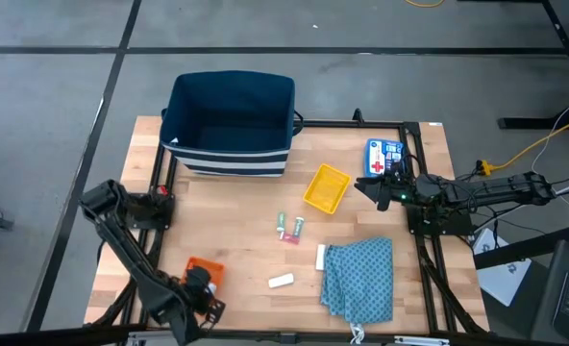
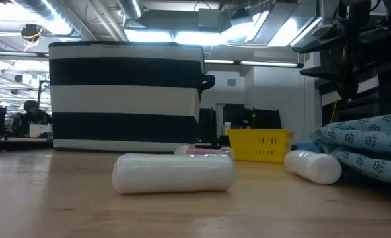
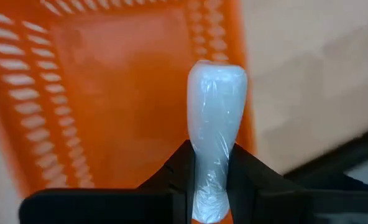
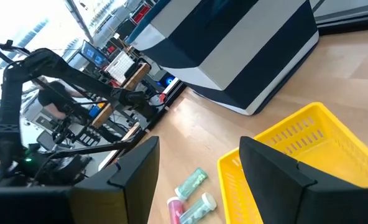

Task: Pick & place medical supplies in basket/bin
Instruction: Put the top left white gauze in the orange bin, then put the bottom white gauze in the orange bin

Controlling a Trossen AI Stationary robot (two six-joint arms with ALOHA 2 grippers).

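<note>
My left gripper [image 1: 200, 284] is at the table's near left, over a small orange basket [image 1: 206, 270], and is shut on a white plastic-wrapped roll [image 3: 216, 106]. Two more white rolls [image 1: 281, 281] [image 1: 320, 256] lie on the wood; in the low view they show as the near roll [image 2: 174, 173] and the right roll [image 2: 312, 165]. Green and pink tubes [image 1: 289, 228] lie mid-table. The teal patterned cloth [image 1: 361, 279] lies rumpled at the near right. My right gripper [image 1: 381, 190] is open, beside a yellow basket [image 1: 326, 187]. My left gripper pinches the white roll near one end [image 3: 210, 163] between its two fingers [image 3: 179, 171]. The roll's free end [image 3: 217, 73] sticks out past the fingertips, along the fingers. It is lifted clear, above the floor of the orange basket [image 3: 109, 106].
A navy and white striped bin [image 1: 232, 120] stands at the table's far edge. A blue first-aid box [image 1: 384, 159] lies by the right arm. In the right wrist view the yellow basket [image 4: 308, 146] and tubes [image 4: 190, 186] lie just ahead of the fingers.
</note>
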